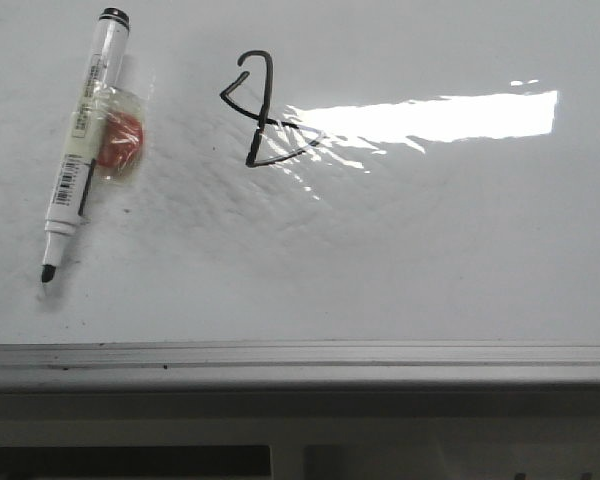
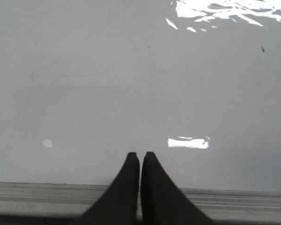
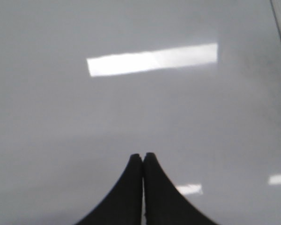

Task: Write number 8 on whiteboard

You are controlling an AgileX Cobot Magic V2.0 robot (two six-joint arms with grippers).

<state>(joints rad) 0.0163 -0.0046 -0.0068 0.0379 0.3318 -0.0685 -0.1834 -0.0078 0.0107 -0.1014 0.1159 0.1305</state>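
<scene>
We judge the writing step complete: the number 8 (image 1: pixel 262 110) stands on the whiteboard (image 1: pixel 430 260), right of the uncapped marker pen (image 1: pixel 80 140). Left gripper (image 2: pixel 140 157) and right gripper (image 3: pixel 143 157) are closed, empty. Nothing further seems required.

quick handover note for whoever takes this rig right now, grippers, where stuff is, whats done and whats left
Left gripper: shut, empty, over bare whiteboard near its frame edge.
Right gripper: shut, empty, also over bare board.
Neither arm shows in the front view.
The 8 is drawn on the board, angular, with a hooked upper loop and a triangular lower loop; glare covers its right side.
The marker lies uncapped on the board to the left of the 8, tip toward the near edge, with a red item in clear wrap beside it.
Done: writing, marker set down.
Left: nothing obvious, perhaps capping the marker.
</scene>
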